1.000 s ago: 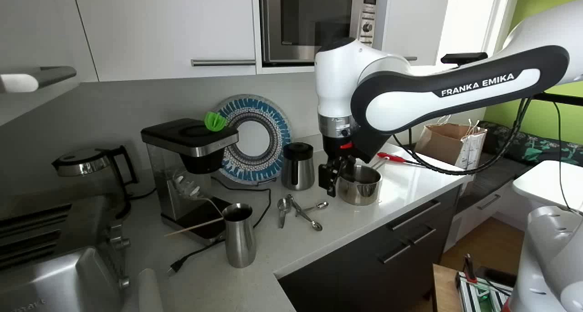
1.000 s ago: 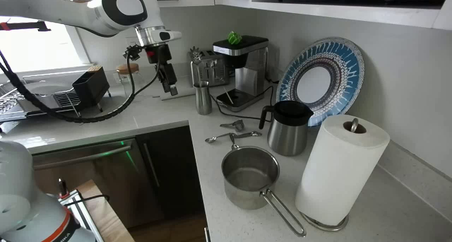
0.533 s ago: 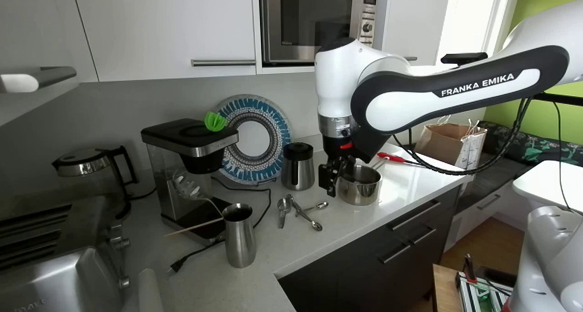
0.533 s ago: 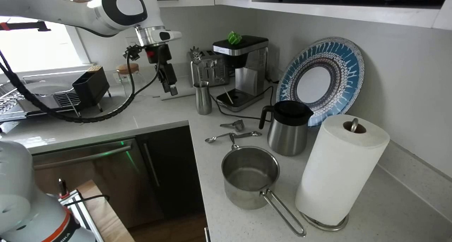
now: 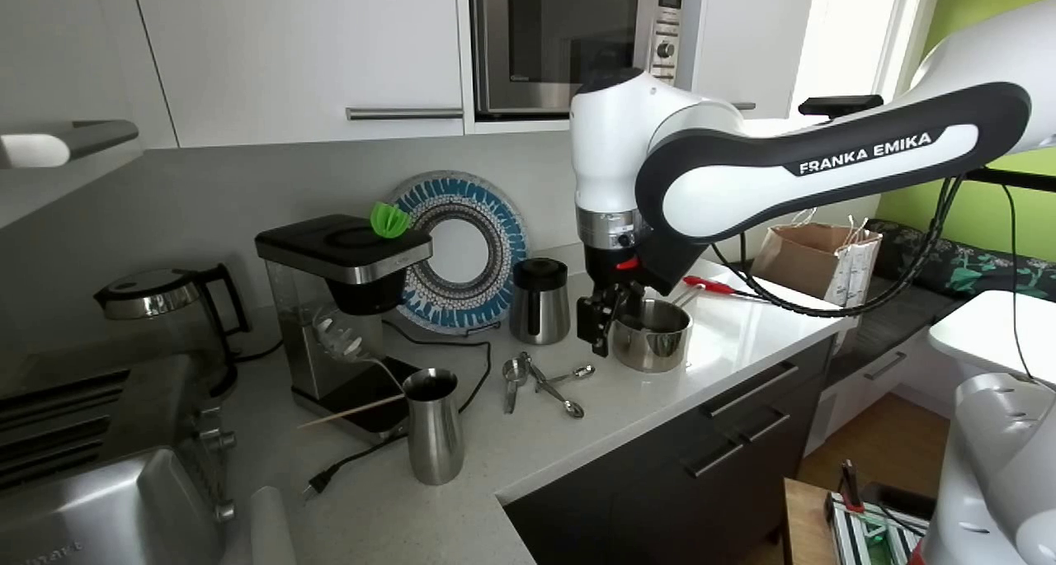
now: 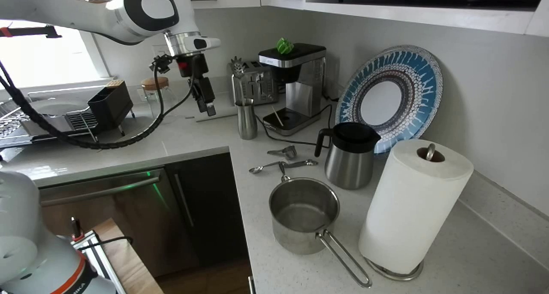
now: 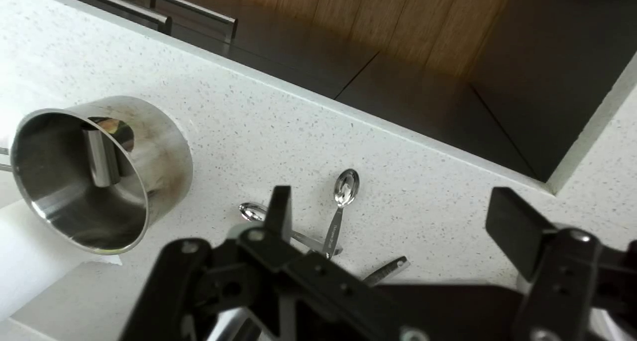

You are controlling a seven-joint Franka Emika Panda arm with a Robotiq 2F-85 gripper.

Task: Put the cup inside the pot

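Two black fingers (image 7: 280, 209) on the gripper (image 7: 395, 224) are spread wide, w/ shiny measuring spoons (image 7: 347, 186) & the speckled white counter (image 7: 423, 201) showing b/w them. The Franka arm (image 5: 850, 157) reaches out & bends, so the gripper hangs down over the counter. The tall steel cup (image 5: 435, 433) stands up near the coffee maker (image 6: 299, 94), well apart from the steel pot (image 6: 296, 242). A round blue & white plate (image 6: 381, 103) leans by the wall (image 6: 493, 92); the microwave (image 5: 573, 41) is up high.

Spoons (image 7: 336, 224) lie on the counter (image 5: 478, 503) between the cup (image 5: 436, 433) and the pot (image 5: 652, 350).
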